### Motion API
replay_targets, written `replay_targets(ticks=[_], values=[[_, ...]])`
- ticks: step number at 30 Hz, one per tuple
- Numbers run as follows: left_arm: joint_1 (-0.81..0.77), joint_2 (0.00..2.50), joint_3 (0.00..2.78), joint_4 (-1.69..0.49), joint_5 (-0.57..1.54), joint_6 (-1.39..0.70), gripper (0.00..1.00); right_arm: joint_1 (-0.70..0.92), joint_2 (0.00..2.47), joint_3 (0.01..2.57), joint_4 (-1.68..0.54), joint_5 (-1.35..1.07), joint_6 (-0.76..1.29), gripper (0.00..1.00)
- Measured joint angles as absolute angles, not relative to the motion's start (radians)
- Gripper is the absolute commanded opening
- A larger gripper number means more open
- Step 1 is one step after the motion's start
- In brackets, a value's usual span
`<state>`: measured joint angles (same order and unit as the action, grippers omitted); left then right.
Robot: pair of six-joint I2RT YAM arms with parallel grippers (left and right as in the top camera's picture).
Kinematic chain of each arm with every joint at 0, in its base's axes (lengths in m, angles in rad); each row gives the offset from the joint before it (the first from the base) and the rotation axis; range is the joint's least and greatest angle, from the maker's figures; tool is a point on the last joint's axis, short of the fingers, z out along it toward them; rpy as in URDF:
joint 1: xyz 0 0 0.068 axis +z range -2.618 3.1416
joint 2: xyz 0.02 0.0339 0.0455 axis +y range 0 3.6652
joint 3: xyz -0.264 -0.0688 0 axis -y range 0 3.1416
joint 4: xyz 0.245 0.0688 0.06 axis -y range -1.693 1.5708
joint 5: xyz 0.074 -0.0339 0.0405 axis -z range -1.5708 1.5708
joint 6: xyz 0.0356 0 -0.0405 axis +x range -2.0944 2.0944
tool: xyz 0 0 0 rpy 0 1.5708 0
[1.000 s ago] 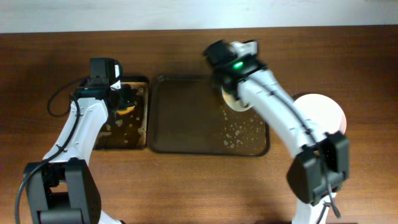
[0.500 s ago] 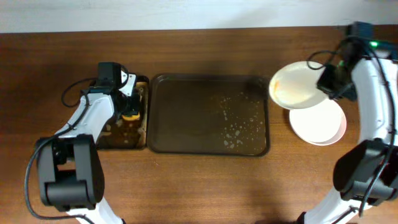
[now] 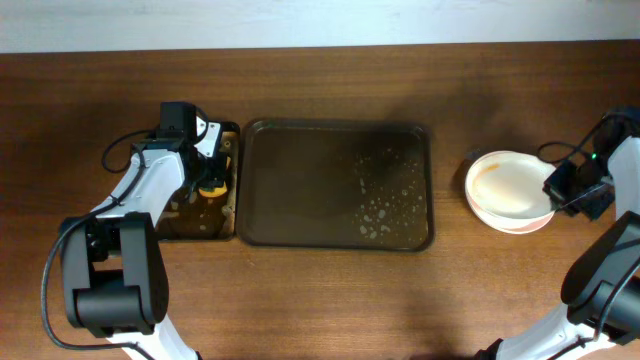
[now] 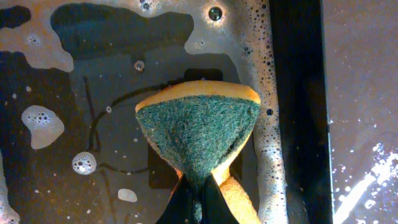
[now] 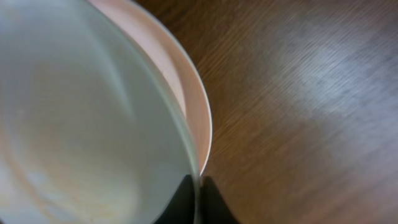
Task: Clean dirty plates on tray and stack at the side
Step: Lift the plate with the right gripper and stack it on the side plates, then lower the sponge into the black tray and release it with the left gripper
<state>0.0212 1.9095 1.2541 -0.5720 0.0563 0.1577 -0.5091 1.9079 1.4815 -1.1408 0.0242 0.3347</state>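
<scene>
Sponge sits clamped in the left gripper above the soapy basin, left of the tray. Right of it, the right gripper, its arm reaching in from the right, pinches the rim of a plate over a second plate.

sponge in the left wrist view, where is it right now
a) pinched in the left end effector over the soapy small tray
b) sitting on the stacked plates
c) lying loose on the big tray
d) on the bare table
a, the sponge is squeezed in the left end effector, with the small tray of suds and bubbles right under it.
</scene>
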Motion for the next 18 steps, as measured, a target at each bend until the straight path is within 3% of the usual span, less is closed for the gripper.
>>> replay_targets(ticks=[1, 2, 6, 8, 12, 18], values=[[0.021, 1.909, 1.254, -0.572, 0.056, 0.157, 0.13, -0.509, 1.908, 1.468, -1.129, 0.015, 0.328, 0.73], [0.021, 1.909, 1.254, -0.572, 0.057, 0.156, 0.15, -0.508, 1.908, 1.461, -1.119, 0.002, 0.321, 0.78], [0.021, 1.909, 1.254, -0.577, 0.056, 0.164, 0.23, -0.496, 1.908, 1.460, -1.098, -0.081, 0.278, 0.78], [0.021, 1.909, 1.254, -0.580, 0.056, 0.164, 0.48, -0.486, 1.908, 1.460, -1.095, -0.141, 0.245, 0.78], [0.021, 1.909, 1.254, -0.584, 0.057, 0.158, 0.70, -0.446, 1.908, 1.460, -1.099, -0.266, 0.156, 0.77], [0.021, 1.909, 1.254, -0.579, 0.064, 0.138, 0.70, -0.305, 1.908, 1.460, -1.073, -0.332, 0.104, 0.77]])
